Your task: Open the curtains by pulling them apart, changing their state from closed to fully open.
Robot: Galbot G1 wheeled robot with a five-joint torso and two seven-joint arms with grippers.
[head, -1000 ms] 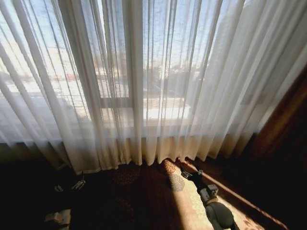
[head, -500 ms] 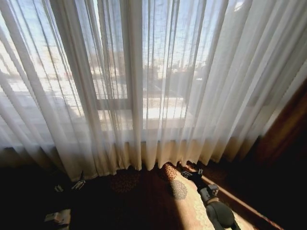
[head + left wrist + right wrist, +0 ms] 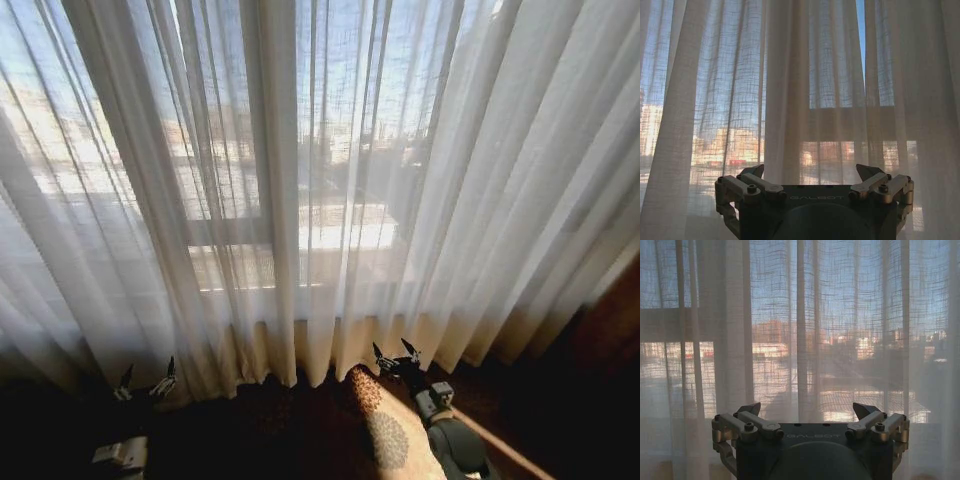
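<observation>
The curtains (image 3: 300, 180) hang closed across the window as sheer off-white pleated panels that reach the floor. My left gripper (image 3: 147, 380) is low on the left, open, just in front of the hem. My right gripper (image 3: 394, 352) is open near the hem at centre right. In the left wrist view the left gripper (image 3: 810, 172) faces the curtains (image 3: 785, 100) with nothing between its fingers; a narrow slit of sky shows between two folds. In the right wrist view the right gripper (image 3: 807, 410) stands open before the curtains (image 3: 800, 315), apart from the fabric.
A dark window frame bar (image 3: 225, 232) shows through the fabric. A patterned carpet (image 3: 385, 440) with a sunlit patch lies under my right arm. The floor on the left lies in shadow. A dark brown drape (image 3: 625, 310) borders the right edge.
The whole head picture has shifted, so the camera has moved: the curtains look larger and nearer. Both grippers now sit closer to the hem, with their fingers open as before.
</observation>
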